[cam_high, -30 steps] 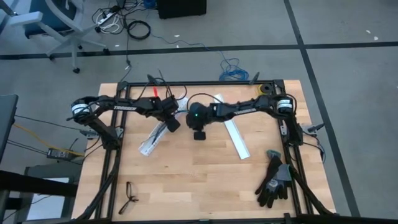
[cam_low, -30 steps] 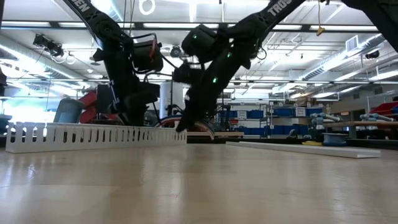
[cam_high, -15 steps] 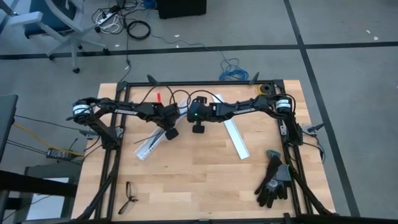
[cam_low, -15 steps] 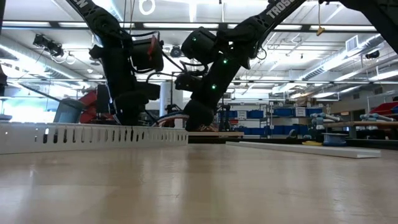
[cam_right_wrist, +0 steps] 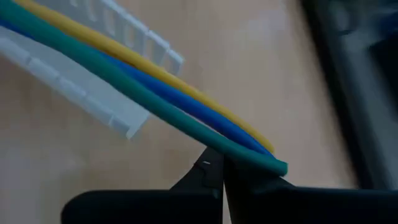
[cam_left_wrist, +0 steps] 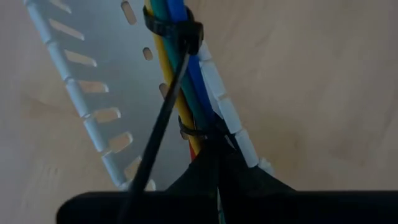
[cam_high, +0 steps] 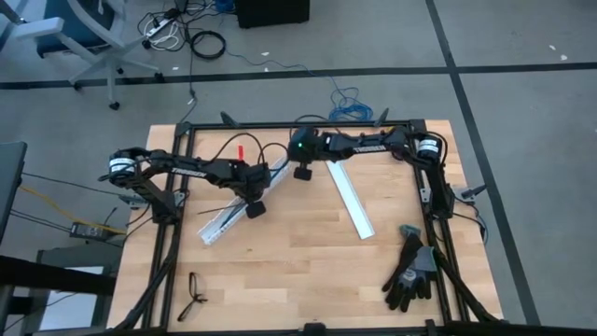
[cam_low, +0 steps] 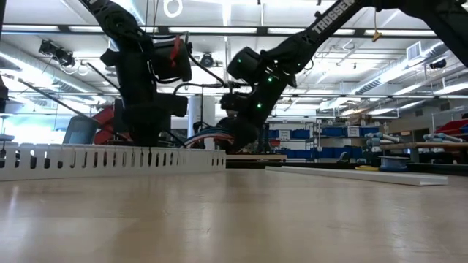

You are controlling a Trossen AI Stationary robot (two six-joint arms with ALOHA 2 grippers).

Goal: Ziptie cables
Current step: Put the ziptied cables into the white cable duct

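Note:
The cables (cam_left_wrist: 177, 81) are yellow, green and blue wires lying along a white slotted channel (cam_high: 231, 213), bound by two black zip ties (cam_left_wrist: 180, 30); one tie's long tail (cam_left_wrist: 158, 130) sticks out. My left gripper (cam_high: 254, 203) is shut on the bundle over the channel. My right gripper (cam_high: 301, 166), near the table's far edge, is shut on the wires' free ends (cam_right_wrist: 273, 163). In the low view both grippers (cam_low: 241, 135) stand behind the channel (cam_low: 110, 157). The dark sheath is out of view. My left gripper pinches the cable bundle beside the nearer zip tie (cam_left_wrist: 194, 132), coming from above with the fingers across the wires. The bundle lies in the channel there. My right gripper pinches the green, blue and yellow wires close to their cut ends (cam_right_wrist: 264, 158), fingers across them. The wires run from it, off the table, back to the channel.
A second flat white strip (cam_high: 353, 201) lies right of centre. Black gloves (cam_high: 410, 271) sit at the near right corner, a small black object (cam_high: 193, 293) at the near left. A black frame (cam_high: 308, 125) borders the table. Bare wood (cam_high: 298, 261) spreads toward the near edge.
My right gripper has moved toward the table's far edge, drawing the wire ends out past the channel's end. My left gripper has shifted toward the near edge with the bundle, and the channel has slid and turned slightly under it.

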